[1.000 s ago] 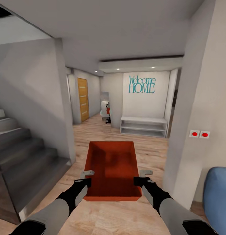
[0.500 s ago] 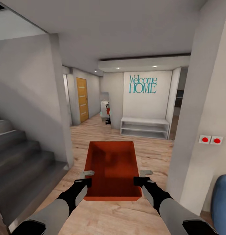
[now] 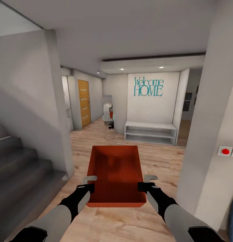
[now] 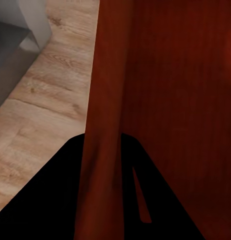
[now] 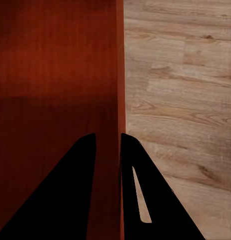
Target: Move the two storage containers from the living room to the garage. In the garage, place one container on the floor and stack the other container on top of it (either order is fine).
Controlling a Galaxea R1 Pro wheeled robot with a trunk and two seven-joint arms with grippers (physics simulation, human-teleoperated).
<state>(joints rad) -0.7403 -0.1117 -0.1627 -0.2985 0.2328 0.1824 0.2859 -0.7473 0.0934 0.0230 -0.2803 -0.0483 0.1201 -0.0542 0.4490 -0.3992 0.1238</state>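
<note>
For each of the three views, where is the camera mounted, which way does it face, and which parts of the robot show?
Head view: on the robot's head, looking forward and down a hallway; both forearms show, the left hand and right hand clamped on the side walls of the storage container.
Left wrist view: on the left arm, looking along its fingers, which straddle the container's wall.
Right wrist view: on the right arm, looking along its fingers, which pinch the opposite wall.
Shared: all three show the red container above the wood plank floor.
</note>
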